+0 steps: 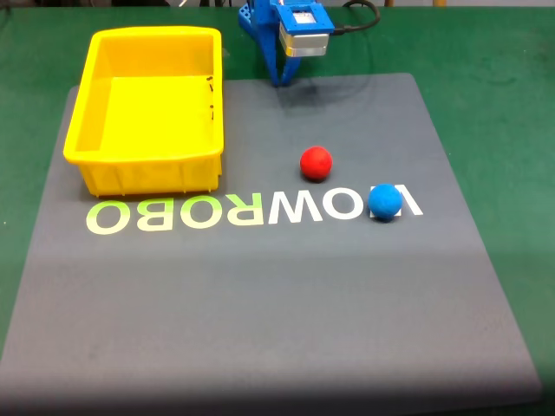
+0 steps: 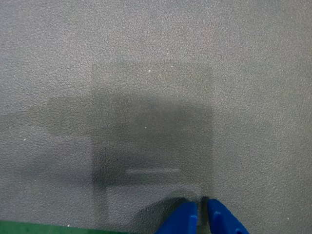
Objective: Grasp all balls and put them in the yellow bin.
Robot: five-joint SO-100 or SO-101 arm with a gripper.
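1. The blue plastic pincer (image 2: 202, 214) is parked at the far edge of the grey mat (image 1: 260, 295). Its two tapered tips stand almost together with only a thin slit between them, and they hold nothing. The pose reads as a rest position; no grasp has begun.
2. The small smooth matte red ball (image 1: 316, 162) lies in front of the pincer in the fixed view, slightly to its right and well clear of it.
3. The small smooth matte blue ball (image 1: 384, 201) lies farther out and farther right, near the red ball but apart from it, on the white lettering printed on the mat.
4. The bright yellow rectangular plastic bin (image 1: 144, 160) sits to the pincer's left in the fixed view, near it. It has sloped walls, a rolled rim and a ribbed front edge. It appears empty, so both balls remain to be moved.
5. The mat surface is finely pebbled and matte in the wrist view. It rests on a green desk (image 1: 503, 78).
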